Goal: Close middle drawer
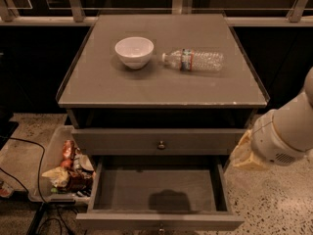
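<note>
Shows the middle drawer [205, 222] pulled well out from the grey-brown cabinet [98, 82], at the bottom of the camera view, below the matching upper drawer [117, 141]. Leaves its shallow inside bare, apart from a dark shadow [168, 199] on the drawer floor near the front. Catches only the top of its small round knob [160, 227] at the lower edge of the frame, in the centre of the flat front. Shows the upper drawer pushed in, its own metal knob [161, 144] in the middle of the plain face.

Places the gripper [246, 154] at the right of the cabinet, just beside the right end of the upper drawer and above the open drawer's right rear corner, pale yellow at the end of the thick white arm [286, 131] reaching in from the right edge. Shows it closed, but cannot tell whether touching the cabinet.

Sets a white bowl [134, 51] upright on the cabinet top, left of centre, and just to its right a clear plastic water bottle [195, 60] lying on its side, cap toward the bowl, the two apart. Finds a clear bin [49, 146] of crumpled snack packets [68, 170] on the speckled floor [274, 204] at the cabinet's left, with black cables [24, 146] trailing beside it.
</note>
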You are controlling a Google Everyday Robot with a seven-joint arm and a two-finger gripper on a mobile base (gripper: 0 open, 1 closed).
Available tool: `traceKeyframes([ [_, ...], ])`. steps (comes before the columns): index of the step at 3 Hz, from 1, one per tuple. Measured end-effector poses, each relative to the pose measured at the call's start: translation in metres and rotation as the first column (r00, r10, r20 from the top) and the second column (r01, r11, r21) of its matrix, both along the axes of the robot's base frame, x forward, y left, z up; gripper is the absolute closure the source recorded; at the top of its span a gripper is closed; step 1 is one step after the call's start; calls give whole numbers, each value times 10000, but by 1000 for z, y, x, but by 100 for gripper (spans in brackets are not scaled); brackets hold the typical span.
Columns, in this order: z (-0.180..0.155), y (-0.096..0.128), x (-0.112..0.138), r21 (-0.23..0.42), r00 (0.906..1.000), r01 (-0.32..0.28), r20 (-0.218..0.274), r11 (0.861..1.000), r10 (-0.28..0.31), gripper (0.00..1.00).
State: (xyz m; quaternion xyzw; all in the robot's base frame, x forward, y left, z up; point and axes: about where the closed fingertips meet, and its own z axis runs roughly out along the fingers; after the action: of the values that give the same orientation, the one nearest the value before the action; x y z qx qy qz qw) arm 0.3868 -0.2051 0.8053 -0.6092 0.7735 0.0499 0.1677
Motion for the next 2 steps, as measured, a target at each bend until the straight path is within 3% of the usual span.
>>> traceKeyframes([
  [1, -66, 3, -13, 473, 9958, 331, -863, 9983, -289, 100],
  [2, -123, 7, -29, 1214, 9948, 603, -890, 9908, -497, 100],
])
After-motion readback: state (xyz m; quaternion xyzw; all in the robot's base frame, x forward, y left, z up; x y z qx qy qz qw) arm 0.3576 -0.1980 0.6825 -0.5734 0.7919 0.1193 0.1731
